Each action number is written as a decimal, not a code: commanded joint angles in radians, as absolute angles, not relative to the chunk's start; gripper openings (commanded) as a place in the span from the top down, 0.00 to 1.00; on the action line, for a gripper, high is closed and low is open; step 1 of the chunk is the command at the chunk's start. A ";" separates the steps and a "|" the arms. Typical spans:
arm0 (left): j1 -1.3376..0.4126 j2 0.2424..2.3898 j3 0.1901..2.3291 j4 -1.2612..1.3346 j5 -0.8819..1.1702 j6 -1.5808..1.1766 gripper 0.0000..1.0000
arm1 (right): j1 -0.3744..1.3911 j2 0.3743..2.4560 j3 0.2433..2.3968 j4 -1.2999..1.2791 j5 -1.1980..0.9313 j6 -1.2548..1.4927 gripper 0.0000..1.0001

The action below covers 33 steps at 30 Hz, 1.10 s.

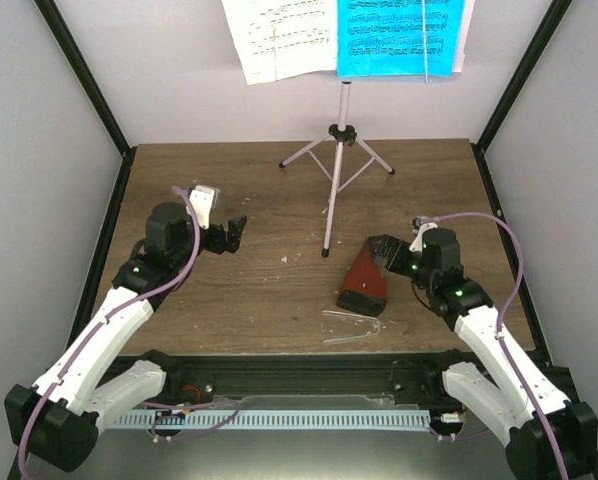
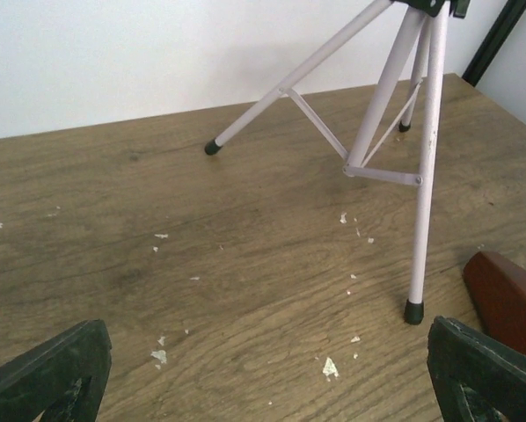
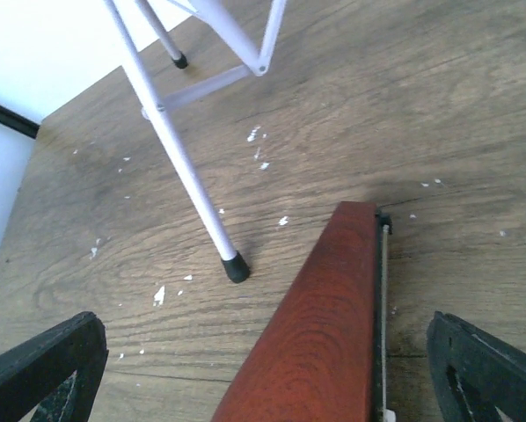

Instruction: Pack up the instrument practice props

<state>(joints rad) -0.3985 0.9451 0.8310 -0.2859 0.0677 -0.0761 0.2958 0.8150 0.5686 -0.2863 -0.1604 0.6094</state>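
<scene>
right wrist view — right hand (image 3: pixel 263 374) released, spread over the lying metronome (image 3: pixel 309 334); left hand (image 2: pixel 263 374) released too, near the music stand (image 2: pixel 426 176).

Metronome (image 1: pixel 366 279) right of music stand (image 1: pixel 341 131)

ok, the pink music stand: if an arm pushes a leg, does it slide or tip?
Probably top-heavy: the music stand carries its sheets high over a narrow tripod, so a push may tip it. Its black rubber feet should grip the table rather than slide. The thin tube legs look light and may flex.
</scene>
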 commanded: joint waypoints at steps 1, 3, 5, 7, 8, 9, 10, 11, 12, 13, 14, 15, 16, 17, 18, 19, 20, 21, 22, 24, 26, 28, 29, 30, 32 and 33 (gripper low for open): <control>-0.403 0.977 0.866 -0.294 0.110 -0.092 0.01 | 0.296 0.817 0.533 -0.274 -0.093 0.643 0.00; -0.405 0.977 0.873 -0.305 0.112 -0.095 0.01 | 0.295 0.839 0.512 -0.244 -0.102 0.639 0.01; -0.405 0.964 0.873 -0.306 0.113 -0.095 0.01 | 0.296 0.873 0.502 -0.222 -0.113 0.630 0.05; -0.405 0.947 0.865 -0.297 0.109 -0.094 0.01 | 0.296 0.909 0.501 -0.212 -0.120 0.624 0.11; -0.405 0.942 0.862 -0.294 0.103 -0.092 0.01 | 0.295 0.925 0.502 -0.206 -0.124 0.617 0.15; -0.406 0.941 0.861 -0.294 0.097 -0.093 0.01 | 0.296 0.938 0.503 -0.198 -0.124 0.612 0.18; -0.407 0.943 0.862 -0.296 0.094 -0.095 0.01 | 0.296 0.951 0.504 -0.189 -0.121 0.606 0.23; -0.407 0.946 0.863 -0.298 0.094 -0.096 0.01 | 0.295 0.962 0.503 -0.175 -0.117 0.599 0.28; -0.407 0.948 0.865 -0.299 0.096 -0.098 0.01 | 0.296 0.972 0.504 -0.164 -0.109 0.593 0.34; -0.407 0.948 0.866 -0.299 0.100 -0.099 0.01 | 0.295 0.987 0.506 -0.155 -0.095 0.588 0.42; -0.408 0.948 0.865 -0.299 0.103 -0.101 0.01 | 0.296 1.000 0.507 -0.146 -0.083 0.583 0.49; -0.409 0.949 0.864 -0.299 0.102 -0.101 0.01 | 0.296 1.013 0.510 -0.135 -0.070 0.576 0.53; -0.409 0.948 0.864 -0.298 0.100 -0.099 0.01 | 0.296 1.029 0.514 -0.125 -0.062 0.568 0.53; -0.410 0.948 0.864 -0.299 0.097 -0.100 0.01 | 0.295 1.047 0.520 -0.120 -0.058 0.559 0.53; -0.410 0.946 0.864 -0.300 0.095 -0.098 0.01 | 0.295 1.067 0.531 -0.120 -0.057 0.551 0.53; -0.411 0.945 0.866 -0.301 0.091 -0.097 0.01 | 0.295 1.082 0.542 -0.121 -0.057 0.542 0.53; -0.411 0.942 0.864 -0.301 0.089 -0.097 0.01 | 0.296 1.099 0.552 -0.121 -0.058 0.536 0.54; -0.411 0.939 0.864 -0.300 0.085 -0.097 0.01 | 0.296 1.111 0.559 -0.120 -0.059 0.533 0.55; -0.411 0.938 0.864 -0.301 0.082 -0.095 0.01 | 0.296 1.119 0.564 -0.118 -0.060 0.531 0.58; -0.411 0.937 0.862 -0.301 0.078 -0.095 0.01 | 0.296 1.126 0.566 -0.110 -0.067 0.529 0.67; -0.411 0.939 0.862 -0.301 0.077 -0.095 0.01 | 0.295 1.117 0.565 -0.101 -0.073 0.536 0.77; -0.411 0.944 0.863 -0.301 0.079 -0.097 0.01 | 0.296 1.095 0.554 -0.078 -0.082 0.540 0.88; -0.411 0.947 0.864 -0.301 0.080 -0.098 0.01 | 0.296 1.084 0.546 -0.063 -0.089 0.541 0.94; -0.411 0.948 0.864 -0.302 0.081 -0.098 0.01 | 0.297 1.069 0.537 -0.044 -0.095 0.544 0.98; -0.411 0.950 0.865 -0.303 0.080 -0.099 0.01 | 0.299 1.047 0.521 0.000 -0.119 0.548 0.99; -0.412 0.950 0.865 -0.304 0.079 -0.100 0.01 | 0.299 1.040 0.518 0.018 -0.128 0.550 0.99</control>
